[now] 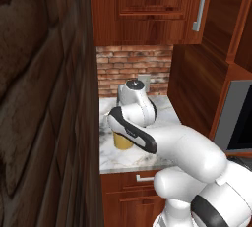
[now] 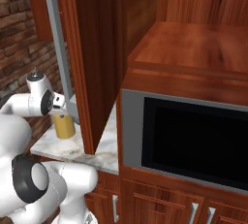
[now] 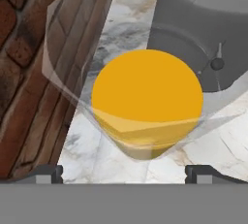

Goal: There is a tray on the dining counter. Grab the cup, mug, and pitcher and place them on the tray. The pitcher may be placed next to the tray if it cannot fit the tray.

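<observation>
The pitcher (image 3: pixel 147 103) stands mid-frame on the counter (image 3: pixel 121 29). A toaster (image 3: pixel 203 34) sits upper right, a brick wall (image 3: pixel 19 48) left.

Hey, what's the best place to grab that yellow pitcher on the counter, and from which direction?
Take the pitcher by its round wall near the rim, coming straight down from above, probably. It stands upright on the marble counter, and the open gripper already looks down its mouth, a fingertip on either side. The grey toaster and the brick wall crowd its sides.
</observation>
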Motion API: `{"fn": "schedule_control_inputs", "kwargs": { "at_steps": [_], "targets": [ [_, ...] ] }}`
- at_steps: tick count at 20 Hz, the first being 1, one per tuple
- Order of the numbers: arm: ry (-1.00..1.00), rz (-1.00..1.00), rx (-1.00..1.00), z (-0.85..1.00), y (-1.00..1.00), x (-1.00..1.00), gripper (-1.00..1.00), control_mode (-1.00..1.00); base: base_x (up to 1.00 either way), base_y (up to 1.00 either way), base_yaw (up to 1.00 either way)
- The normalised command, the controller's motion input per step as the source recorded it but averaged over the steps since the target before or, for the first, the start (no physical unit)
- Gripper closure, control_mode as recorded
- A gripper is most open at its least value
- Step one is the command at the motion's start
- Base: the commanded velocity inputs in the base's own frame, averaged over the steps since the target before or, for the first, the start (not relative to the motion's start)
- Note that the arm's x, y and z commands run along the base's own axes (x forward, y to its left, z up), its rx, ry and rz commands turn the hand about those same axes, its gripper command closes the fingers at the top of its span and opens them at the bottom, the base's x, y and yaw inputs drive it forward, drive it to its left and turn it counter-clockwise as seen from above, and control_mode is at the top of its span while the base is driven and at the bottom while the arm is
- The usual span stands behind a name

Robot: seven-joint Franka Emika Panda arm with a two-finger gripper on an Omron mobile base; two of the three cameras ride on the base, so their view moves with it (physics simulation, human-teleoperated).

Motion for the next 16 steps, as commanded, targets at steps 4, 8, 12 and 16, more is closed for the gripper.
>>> {"fn": "schedule_control_inputs", "kwargs": {
  "at_steps": [4,8,12,16],
  "targets": [
    [0.0,0.0,0.0,-0.14,0.0,0.07,-1.0,-1.0,0.0,0.0,0.0],
    [0.0,0.0,0.0,-0.05,0.0,0.0,-1.0,-1.0,0.0,0.0,0.0],
    [0.0,0.0,0.0,-0.07,0.0,0.0,-1.0,-1.0,0.0,0.0,0.0],
    [0.0,0.0,0.0,-0.03,0.0,0.0,-1.0,-1.0,0.0,0.0,0.0]
  ]
}}
